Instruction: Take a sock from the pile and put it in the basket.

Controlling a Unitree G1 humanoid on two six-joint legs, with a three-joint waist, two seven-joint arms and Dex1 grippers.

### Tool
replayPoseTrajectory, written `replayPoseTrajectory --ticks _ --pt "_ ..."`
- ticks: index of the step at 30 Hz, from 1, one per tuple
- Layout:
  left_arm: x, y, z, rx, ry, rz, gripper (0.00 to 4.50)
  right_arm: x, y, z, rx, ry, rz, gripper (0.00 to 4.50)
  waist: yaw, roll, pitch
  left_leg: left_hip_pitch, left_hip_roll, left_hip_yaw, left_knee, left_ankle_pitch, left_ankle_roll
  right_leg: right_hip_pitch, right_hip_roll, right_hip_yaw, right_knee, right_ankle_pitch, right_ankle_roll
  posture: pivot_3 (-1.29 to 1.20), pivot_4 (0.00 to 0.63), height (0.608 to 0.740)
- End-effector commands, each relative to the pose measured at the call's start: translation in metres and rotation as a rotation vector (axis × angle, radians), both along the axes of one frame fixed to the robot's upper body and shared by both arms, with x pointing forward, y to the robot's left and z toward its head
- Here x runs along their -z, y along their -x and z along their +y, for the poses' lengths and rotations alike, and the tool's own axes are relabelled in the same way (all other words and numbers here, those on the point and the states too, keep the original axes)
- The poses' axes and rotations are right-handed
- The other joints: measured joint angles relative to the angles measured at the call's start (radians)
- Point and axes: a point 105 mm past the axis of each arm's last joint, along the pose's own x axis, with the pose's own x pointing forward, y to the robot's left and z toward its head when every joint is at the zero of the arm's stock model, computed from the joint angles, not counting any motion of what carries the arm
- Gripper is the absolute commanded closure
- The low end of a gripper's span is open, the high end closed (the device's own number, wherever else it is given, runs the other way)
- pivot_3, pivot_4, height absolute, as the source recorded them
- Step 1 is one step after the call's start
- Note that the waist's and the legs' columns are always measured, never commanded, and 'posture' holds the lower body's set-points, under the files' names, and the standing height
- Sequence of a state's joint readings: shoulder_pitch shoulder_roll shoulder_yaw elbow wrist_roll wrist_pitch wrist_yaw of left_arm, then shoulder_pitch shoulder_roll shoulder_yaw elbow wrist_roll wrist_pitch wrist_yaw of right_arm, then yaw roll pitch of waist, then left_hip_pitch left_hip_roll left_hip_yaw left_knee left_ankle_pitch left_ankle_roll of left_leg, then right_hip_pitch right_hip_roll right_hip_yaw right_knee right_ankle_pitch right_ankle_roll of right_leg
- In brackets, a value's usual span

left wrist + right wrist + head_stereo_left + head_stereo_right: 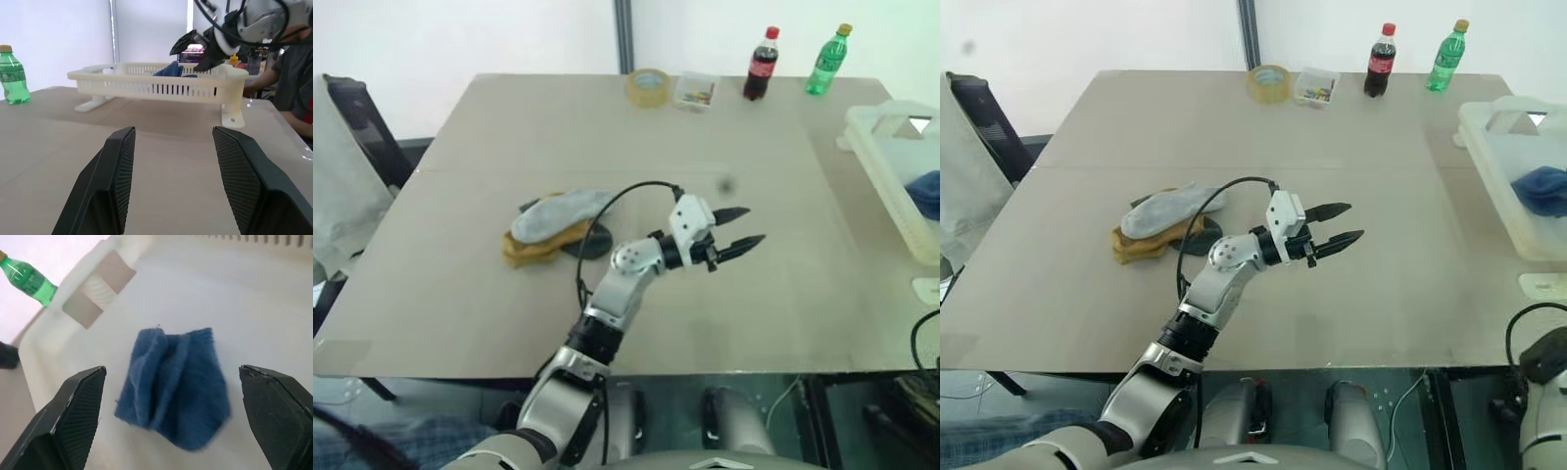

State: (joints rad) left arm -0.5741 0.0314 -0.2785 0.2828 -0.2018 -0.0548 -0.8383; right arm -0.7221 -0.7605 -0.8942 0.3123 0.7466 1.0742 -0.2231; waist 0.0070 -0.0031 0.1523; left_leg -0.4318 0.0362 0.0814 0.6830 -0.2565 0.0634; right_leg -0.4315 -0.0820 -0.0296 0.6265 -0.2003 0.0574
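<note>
The pile point(551, 227) of grey, mustard and dark socks lies left of the table's middle. My left gripper point(756, 223) hovers to its right, open and holding nothing, pointing toward the basket point(886, 162), a cream bin at the table's right edge. A blue sock point(176, 387) is inside the basket, seen from the head as a blue patch point(1540, 188). My right gripper point(172, 369) is above it, open, with both fingers clear of the cloth. In the left wrist view the right gripper point(195, 46) hangs over the basket rim point(146, 78).
Along the table's far edge stand a tape roll point(649, 86), a small clear box point(696, 90), a cola bottle point(762, 65) and a green bottle point(828, 61). A chair point(352, 166) stands at the left. A person point(293, 73) sits beyond the basket.
</note>
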Motion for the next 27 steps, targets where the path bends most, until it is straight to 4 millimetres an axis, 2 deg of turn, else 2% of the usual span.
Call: replayPoseTrajectory --ticks 1,3,5,10,13,16,18,20,24,27 --pt "0.000 -0.003 0.005 -0.043 -0.041 -0.045 1.82 -0.050 0.009 0.050 -0.151 0.154 -0.159 0.06 -0.004 0.001 0.000 0.000 0.000 0.000 0.000 0.000 0.000 0.000 0.000 0.000 0.000 0.000 0.000 0.00 0.150 0.740" --pt "0.008 -0.003 0.012 -0.061 -0.059 -0.010 1.82 -0.044 0.008 0.091 -0.333 0.290 -0.156 0.06 -0.005 0.001 -0.001 0.001 0.001 -0.001 0.000 0.000 0.000 0.000 0.002 -0.001 0.001 0.000 0.000 0.00 0.150 0.740" --pt "0.015 0.001 0.017 -0.064 -0.075 0.018 1.82 -0.030 0.011 0.120 -0.465 0.372 -0.157 0.06 -0.006 0.001 -0.001 0.001 0.002 -0.003 0.000 0.000 0.000 0.001 0.003 -0.002 0.001 0.000 0.000 0.00 0.150 0.740" --pt "0.047 0.017 0.043 -0.090 -0.191 0.130 1.82 0.035 0.030 0.173 -0.742 0.503 -0.043 0.06 0.000 0.002 -0.001 0.000 0.002 -0.002 0.000 0.000 0.000 0.000 0.002 -0.001 0.000 0.000 0.000 0.00 0.150 0.740" --pt "0.062 0.027 0.067 -0.155 -0.224 0.223 1.82 0.068 0.049 0.192 -0.895 0.519 -0.034 0.06 0.002 0.002 -0.001 0.000 0.002 -0.002 0.000 0.000 0.000 0.000 0.001 -0.001 0.000 0.000 0.000 0.00 0.150 0.740" --pt "0.075 0.040 0.089 -0.214 -0.261 0.305 1.82 0.083 0.066 0.190 -0.981 0.471 -0.093 0.06 0.005 0.002 -0.001 0.001 0.002 -0.002 0.001 0.000 0.000 0.001 0.001 -0.001 0.000 0.000 0.000 0.00 0.150 0.740" --pt "0.083 0.054 0.108 -0.250 -0.289 0.350 1.82 0.102 0.078 0.175 -1.036 0.523 -0.050 0.06 0.004 0.002 -0.001 0.004 0.003 -0.002 0.001 0.000 0.000 0.004 0.000 -0.001 0.000 -0.003 -0.003 0.00 0.150 0.740" --pt "0.083 0.063 0.123 -0.299 -0.280 0.397 1.82 0.112 0.092 0.164 -1.105 0.536 -0.028 0.06 0.002 0.002 -0.001 0.007 0.003 -0.002 0.002 0.000 0.000 0.006 0.000 0.000 0.000 -0.004 -0.001 0.00 0.150 0.740" --pt "0.078 0.078 0.140 -0.368 -0.254 0.443 1.82 0.111 0.099 0.138 -1.131 0.555 -0.039 0.06 -0.003 0.002 -0.001 0.016 0.005 -0.001 0.000 -0.001 -0.001 0.012 0.000 0.000 0.000 -0.005 0.000 0.00 0.150 0.740" --pt "0.084 0.090 0.154 -0.420 -0.288 0.456 1.82 0.111 0.104 0.124 -1.175 0.562 -0.044 0.06 -0.012 0.002 -0.001 0.017 0.005 0.000 0.000 -0.001 -0.001 0.013 -0.001 0.000 0.000 -0.005 0.000 0.00 0.150 0.740"
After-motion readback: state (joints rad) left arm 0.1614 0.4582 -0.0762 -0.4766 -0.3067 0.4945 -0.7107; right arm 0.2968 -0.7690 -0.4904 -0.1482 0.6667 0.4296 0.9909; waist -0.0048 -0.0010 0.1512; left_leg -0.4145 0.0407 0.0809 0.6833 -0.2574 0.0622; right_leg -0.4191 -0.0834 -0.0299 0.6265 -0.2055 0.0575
